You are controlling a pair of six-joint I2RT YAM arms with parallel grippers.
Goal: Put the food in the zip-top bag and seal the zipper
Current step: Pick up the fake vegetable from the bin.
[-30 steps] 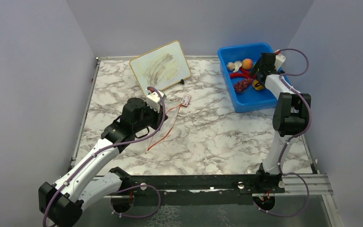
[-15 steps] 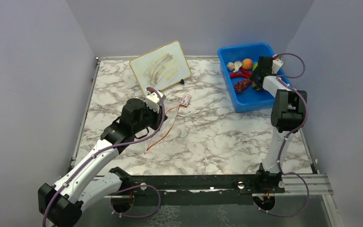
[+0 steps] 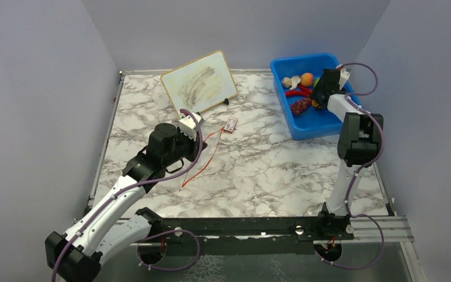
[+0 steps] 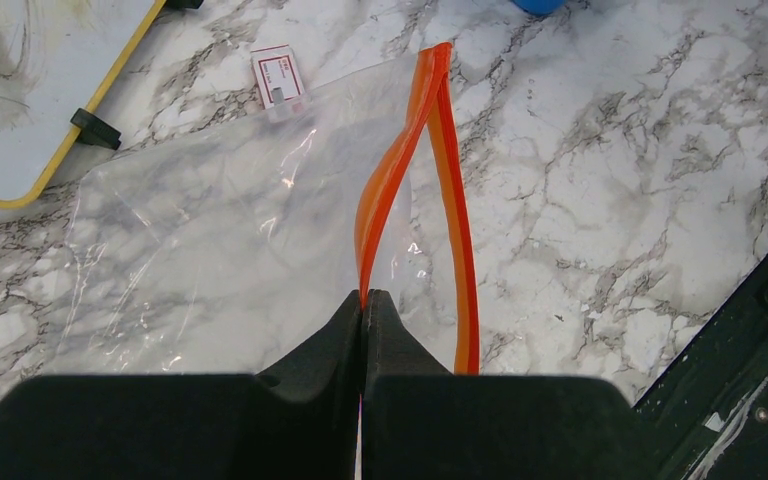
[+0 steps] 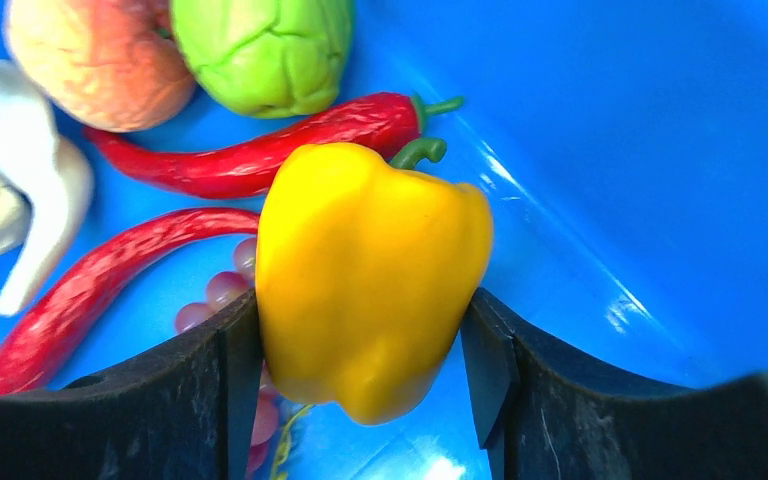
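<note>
The clear zip-top bag (image 4: 210, 230) is held up above the marble table. Its orange-red zipper (image 4: 400, 170) gapes open in a loop. My left gripper (image 4: 364, 296) is shut on the upper zipper strip and shows in the top view (image 3: 198, 134). My right gripper (image 5: 360, 320) reaches into the blue bin (image 3: 311, 123), its fingers closed on either side of the yellow pepper (image 5: 370, 260). Round it lie two red chilies (image 5: 260, 150), the grape bunch (image 5: 222, 290), the green fruit (image 5: 260, 45), the peach fruit (image 5: 95, 60) and the white mushroom (image 5: 30, 190).
A yellow-framed whiteboard (image 3: 199, 82) stands tilted at the back of the table. A small red-and-white card (image 3: 231, 124) lies by the bag's far corner. Grey walls close in the table on three sides. A black rail runs along the near edge.
My left arm has barely moved, still holding the zipper strip. My right gripper has moved a little farther into the bin around the pepper.
</note>
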